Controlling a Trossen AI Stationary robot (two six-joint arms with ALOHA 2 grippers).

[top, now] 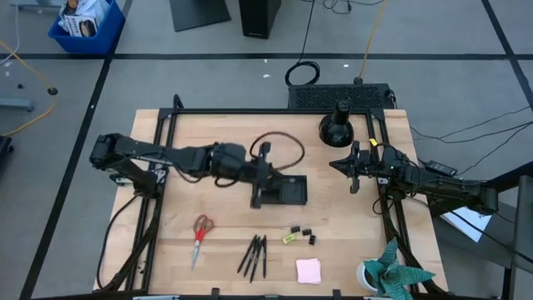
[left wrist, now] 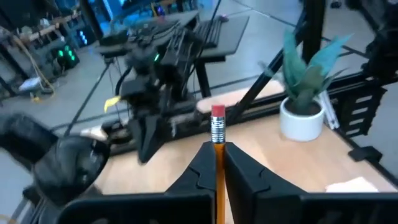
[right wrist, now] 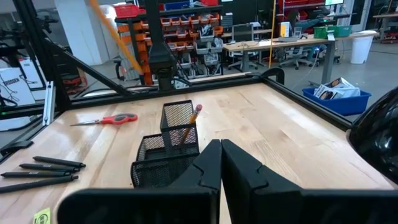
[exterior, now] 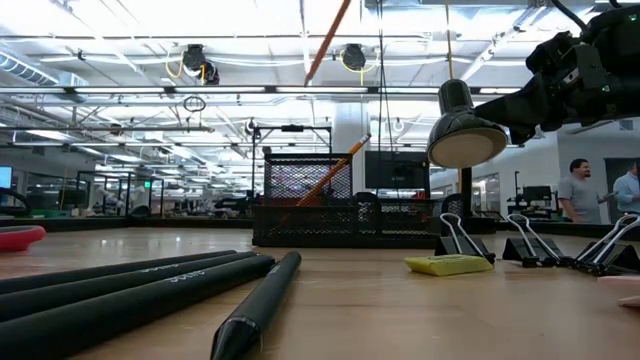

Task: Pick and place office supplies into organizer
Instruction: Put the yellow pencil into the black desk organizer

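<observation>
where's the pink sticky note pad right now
In the high view the pink sticky note pad lies flat near the table's front edge, right of the black pens, below the binder clips and left of the paper plant.

1. Grey floor [top: 208,67] crossed by black tape lines, blue bin [top: 86,22] at one corner.
2. Long ceiling lights [exterior: 200,40] over open workshop.
3. Shelving with red bins [right wrist: 193,28], white desks [right wrist: 280,43] beyond.

One scissors [top: 201,235], four pens [top: 253,253], three binder clips [top: 304,233], one sticky-note pad [top: 309,270]
</observation>
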